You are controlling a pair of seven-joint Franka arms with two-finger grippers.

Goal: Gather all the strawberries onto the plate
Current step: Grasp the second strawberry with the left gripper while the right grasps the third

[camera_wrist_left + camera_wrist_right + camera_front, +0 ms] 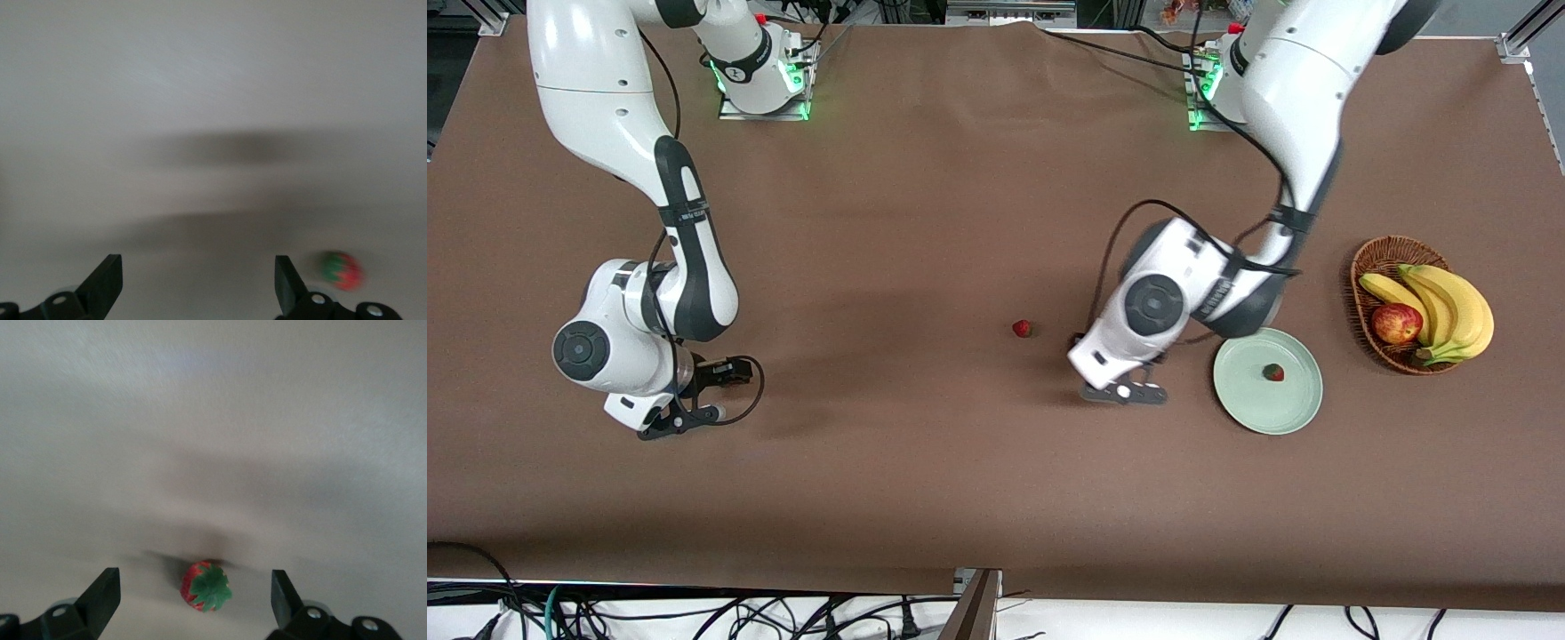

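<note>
Plate [1294,413] holds one strawberry [1273,372], two [1022,329] [206,587] outside; left gripper [1125,393] and right gripper [680,425] both spread, empty.

A brown cloth [925,213] is covering the whole table and is lying smooth, with soft shadows falling across it. Aluminium framing [1525,36] is showing at the table's corners, just off the cloth. Below the cloth's edge nearest the front camera, black cables [720,613] are trailing over a white floor [1138,622], and a dark post [971,609] is standing among them.
</note>
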